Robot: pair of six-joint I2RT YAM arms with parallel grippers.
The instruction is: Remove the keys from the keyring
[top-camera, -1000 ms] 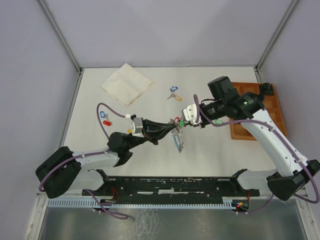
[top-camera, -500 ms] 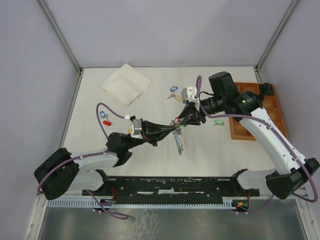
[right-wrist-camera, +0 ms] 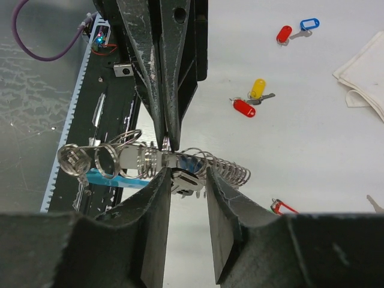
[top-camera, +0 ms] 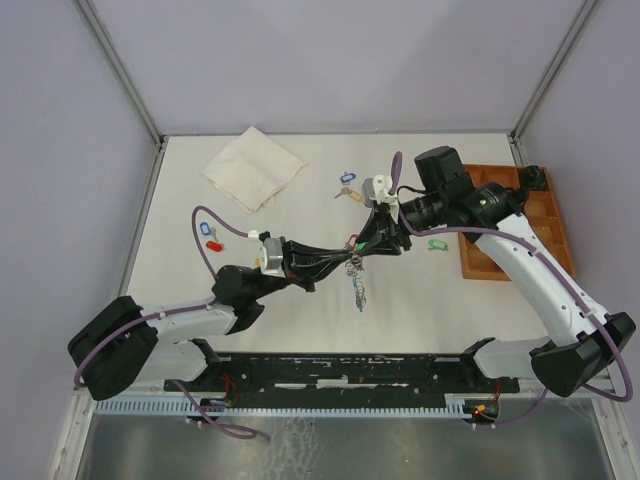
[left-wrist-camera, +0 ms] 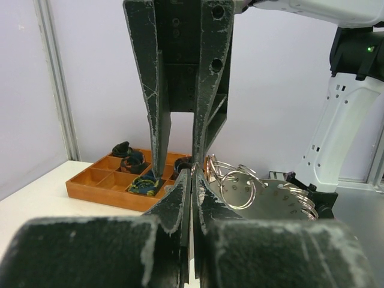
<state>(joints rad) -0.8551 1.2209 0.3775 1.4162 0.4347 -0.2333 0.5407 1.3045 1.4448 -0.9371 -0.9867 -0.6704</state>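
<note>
keyring (right-wrist-camera: 144, 161) in left gripper (right-wrist-camera: 167, 143), keys (right-wrist-camera: 183, 182) bunched (count unclear)

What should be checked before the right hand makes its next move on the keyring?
1. Left hand shut on the keyring: ok.
2. Right hand astride the keyring, jaws apart: ok.
3. Right hand closed on a key: not ok.
4. Which key sits between its fingers: cannot tell.
5. All keys off the keyring: not ok, several hang from it.
6. Loose tagged keys on the table clear of both hands: ok.

Overhead view, opposed wrist close-ups sharing keyring (right-wrist-camera: 225, 170)
</note>
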